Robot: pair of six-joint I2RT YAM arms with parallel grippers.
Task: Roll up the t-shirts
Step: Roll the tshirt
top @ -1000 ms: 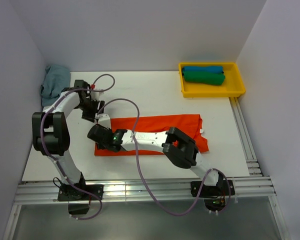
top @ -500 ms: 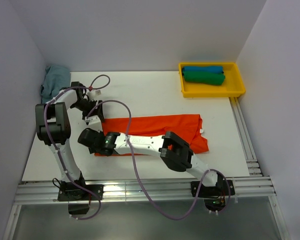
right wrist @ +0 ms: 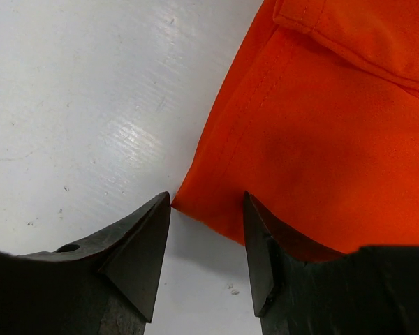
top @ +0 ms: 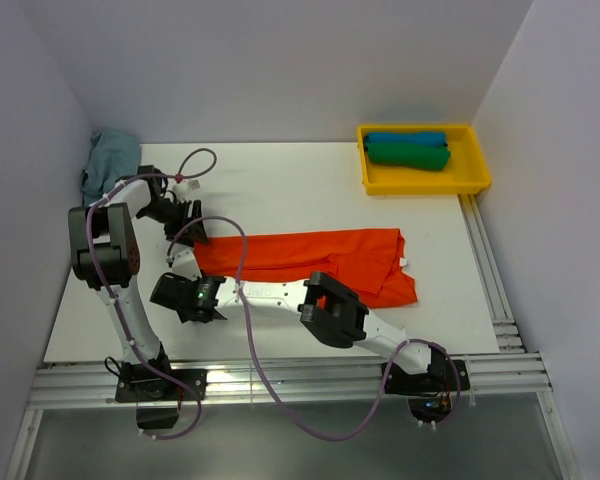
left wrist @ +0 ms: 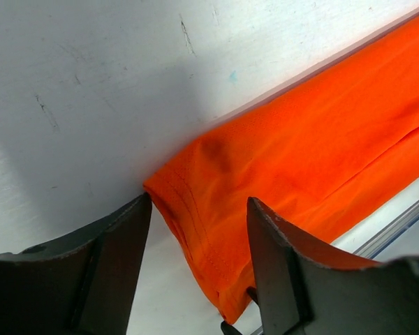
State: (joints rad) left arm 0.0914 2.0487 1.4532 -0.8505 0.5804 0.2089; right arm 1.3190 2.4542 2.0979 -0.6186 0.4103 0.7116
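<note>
The orange-red t-shirt (top: pixel 320 250) lies folded into a long strip across the middle of the table. My left gripper (top: pixel 187 238) is open over its far left corner. In the left wrist view that gripper (left wrist: pixel 199 216) straddles the hemmed corner of the t-shirt (left wrist: pixel 300 139) without pinching it. My right gripper (top: pixel 183 288) is open at the near left corner. In the right wrist view that gripper (right wrist: pixel 206 209) has the pointed corner of the t-shirt (right wrist: pixel 335 139) just between the fingertips, with bare table under them. The right arm lies along the strip's near edge.
A yellow tray (top: pixel 425 185) at the back right holds a rolled green shirt (top: pixel 407 155) and a rolled blue shirt (top: pixel 405 138). A dusty grey-blue shirt (top: pixel 110 160) lies in a heap at the back left by the wall.
My right gripper has moved a little toward the near side, to the shirt's near left corner. My left gripper has shifted slightly and now sits at the far left corner.
</note>
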